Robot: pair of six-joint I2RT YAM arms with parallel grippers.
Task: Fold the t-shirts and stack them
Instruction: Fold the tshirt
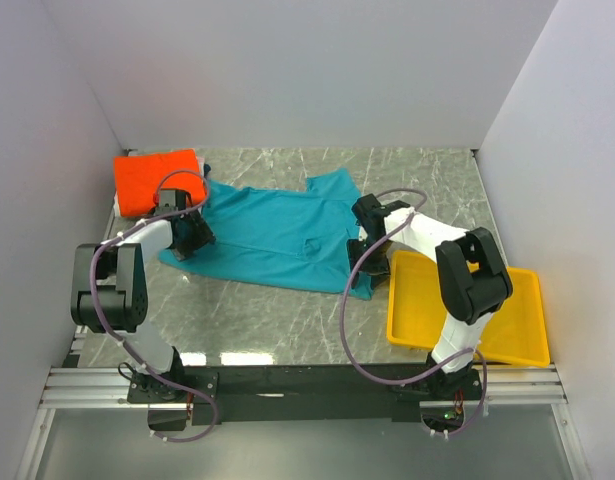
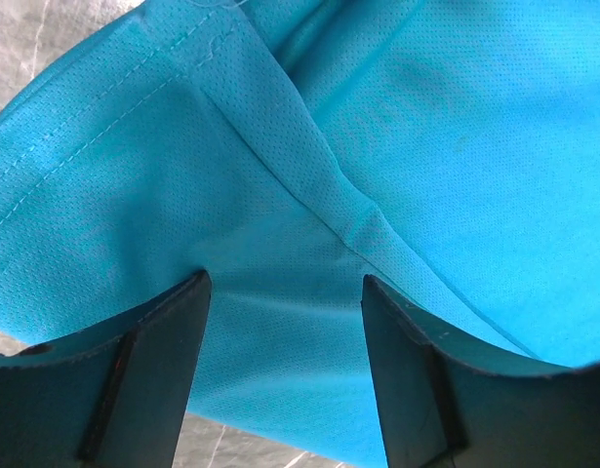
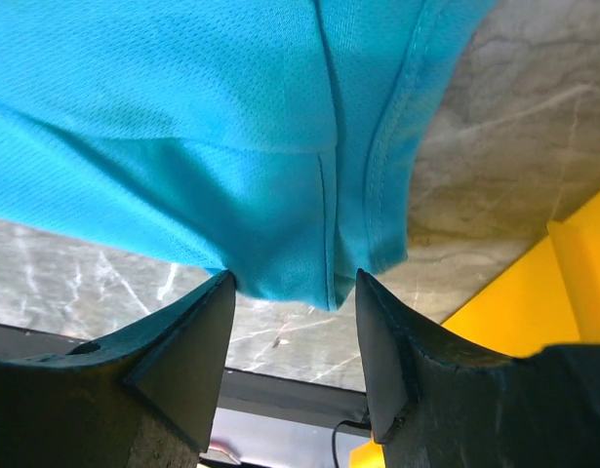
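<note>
My left gripper (image 2: 285,283) stands with jaws well apart over the left edge of the teal-blue cloth t-shirt (image 2: 426,146), clamping nothing, a stitched seam running between its fingers. My right gripper (image 3: 295,278) is spread likewise, and the shirt's near-right hem corner lies unpinched at its fingertips. The shirt lies spread across the middle of the grey marble-patterned table (image 1: 287,320). A folded bright orange-red t-shirt (image 1: 159,180) sits just beside it at far left. A rigid yellow plastic tray (image 1: 522,320) lies at near right.

Bright, even light with soft shadows; glare patches on the near table (image 1: 277,335)
</note>
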